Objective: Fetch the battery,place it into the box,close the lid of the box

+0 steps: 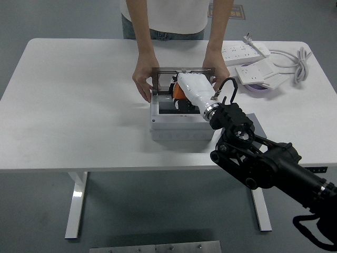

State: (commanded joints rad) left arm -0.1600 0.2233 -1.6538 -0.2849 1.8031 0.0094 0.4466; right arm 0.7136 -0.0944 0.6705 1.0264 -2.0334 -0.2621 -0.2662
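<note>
While a person's hands (141, 79) steady the grey box (181, 125) and its raised lid (182, 70), the right hand (190, 90) hovers over the open cavity, fingers curled around the orange-and-black battery (179, 97). Placement is underway; next, likely lower, release, withdraw clear.

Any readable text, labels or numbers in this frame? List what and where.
None readable.
Floor sign behind the person: print too blurred to read.
Power strips: no legible markings.
Box and battery in the right hand: no lettering visible.
</note>
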